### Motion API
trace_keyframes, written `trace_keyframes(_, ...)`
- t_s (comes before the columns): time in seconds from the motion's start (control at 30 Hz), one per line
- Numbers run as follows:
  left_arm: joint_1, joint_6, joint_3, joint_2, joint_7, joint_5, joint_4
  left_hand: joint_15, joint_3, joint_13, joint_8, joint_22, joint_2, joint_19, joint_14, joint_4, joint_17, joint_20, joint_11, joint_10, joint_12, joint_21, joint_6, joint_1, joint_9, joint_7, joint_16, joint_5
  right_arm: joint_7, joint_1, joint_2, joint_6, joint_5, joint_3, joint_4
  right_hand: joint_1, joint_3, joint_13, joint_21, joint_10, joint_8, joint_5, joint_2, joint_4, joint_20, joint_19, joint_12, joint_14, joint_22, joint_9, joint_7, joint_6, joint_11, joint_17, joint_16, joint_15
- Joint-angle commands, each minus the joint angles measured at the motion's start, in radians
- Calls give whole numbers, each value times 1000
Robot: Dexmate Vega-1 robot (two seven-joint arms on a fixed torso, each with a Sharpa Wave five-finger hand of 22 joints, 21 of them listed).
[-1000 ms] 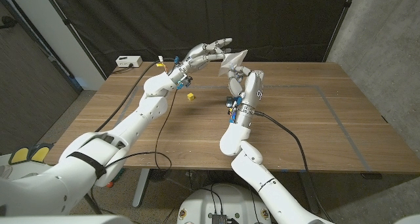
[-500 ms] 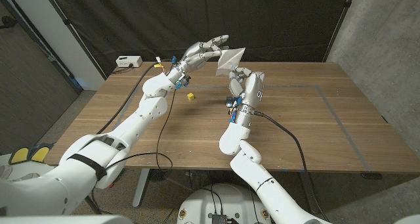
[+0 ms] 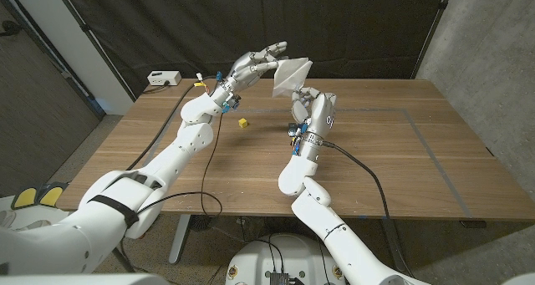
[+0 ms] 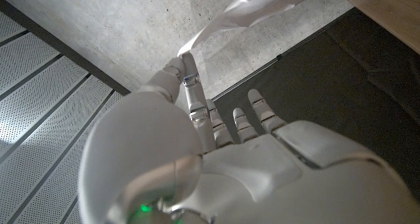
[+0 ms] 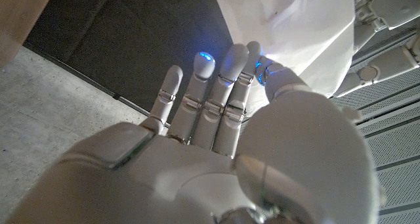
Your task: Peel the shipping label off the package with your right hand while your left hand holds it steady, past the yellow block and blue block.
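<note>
The left hand (image 3: 255,64) is raised above the far part of the table, and in the head view its fingers reach out to the white package (image 3: 290,73) and touch its left edge; in the left wrist view one fingertip (image 4: 189,61) meets a corner of the package (image 4: 262,7), so the hand seems to pinch it, though the thumb's contact is not clear. The right hand (image 3: 308,105) stands just below the package with its fingers pointing up to it; in the right wrist view the fingers (image 5: 226,69) lie close together, lightly curled, with their tips at the white surface (image 5: 295,33). Whether they already pinch something cannot be told. The package hangs in the air between both hands, tilted, above the table (image 3: 376,151). No shipping label can be made out on it, so it cannot be told if peeling has begun. Judged from this, the holding part is done and the peeling is probably still to do. The yellow block (image 3: 242,122) lies on the table near the left forearm.
</note>
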Motion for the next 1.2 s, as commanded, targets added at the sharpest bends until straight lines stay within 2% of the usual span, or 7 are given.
trace_keyframes(0.03,-5,-5,-17,-12,-6,-11,19,-14,5,5,71,3,10,7,7,1,4,6,0,5,5,3,41,3,88,-40,4,6,0,13,9,-17,13,2,25,0,67,4,9,6,7,11,2,-29,3,2,0,14,4,0,-5,-2,-9,-1,6,-101)
trace_keyframes(0.5,5,-3,-26,-17,23,-11,7,-16,6,8,69,3,8,6,8,4,5,6,-4,6,6,6,43,-2,84,-52,2,5,0,10,7,-36,24,3,29,0,71,1,9,5,9,28,-1,-29,4,0,-1,13,11,-2,-6,-5,-8,-7,4,-102)
trace_keyframes(0.97,24,9,-28,-13,54,-12,-26,-17,6,10,66,3,6,9,10,4,6,3,-8,8,7,9,42,-6,82,-52,1,3,0,5,0,-47,38,0,27,0,68,-1,8,6,11,35,-3,-29,4,1,-2,14,16,-3,-8,-7,-8,-9,5,-102)
trace_keyframes(1.2,24,17,-25,-9,51,-12,-29,-19,7,11,65,3,5,8,10,5,6,3,-6,11,8,10,44,-7,81,-52,0,2,0,8,-19,-58,65,-19,16,-1,64,3,8,2,10,39,-3,-28,4,-1,-1,18,19,-6,-13,-10,-16,-7,8,-102)
